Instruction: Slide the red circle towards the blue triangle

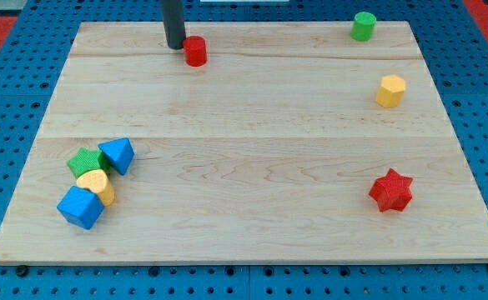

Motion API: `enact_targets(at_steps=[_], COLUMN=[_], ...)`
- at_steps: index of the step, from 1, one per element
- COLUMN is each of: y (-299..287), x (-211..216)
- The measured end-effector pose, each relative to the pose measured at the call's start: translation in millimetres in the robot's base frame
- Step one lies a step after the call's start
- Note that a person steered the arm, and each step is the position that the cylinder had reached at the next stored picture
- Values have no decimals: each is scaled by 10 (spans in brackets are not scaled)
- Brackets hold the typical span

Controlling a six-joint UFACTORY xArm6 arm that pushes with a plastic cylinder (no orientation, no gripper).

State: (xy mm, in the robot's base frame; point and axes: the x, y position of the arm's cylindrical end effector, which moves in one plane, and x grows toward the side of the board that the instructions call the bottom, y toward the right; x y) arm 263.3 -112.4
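Observation:
The red circle (195,51) is a small red cylinder near the view's top, left of centre, on the wooden board (244,150). My tip (175,46) is the lower end of the dark rod, just left of the red circle and very close to it. The blue triangle (117,155) lies at the view's lower left, far below the red circle and to its left. It touches a green block (83,162).
A yellow block (98,185) and a blue cube (80,207) sit below the green block in the lower-left cluster. A green cylinder (363,26) is at the top right, a yellow hexagon (390,90) below it, a red star (391,190) at the lower right.

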Motion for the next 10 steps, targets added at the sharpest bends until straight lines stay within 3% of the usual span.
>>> enact_targets(at_steps=[1, 2, 3, 4, 5, 7, 10], y=[236, 632, 734, 720, 585, -251, -679], x=[-182, -650, -557, 6, 247, 150, 425])
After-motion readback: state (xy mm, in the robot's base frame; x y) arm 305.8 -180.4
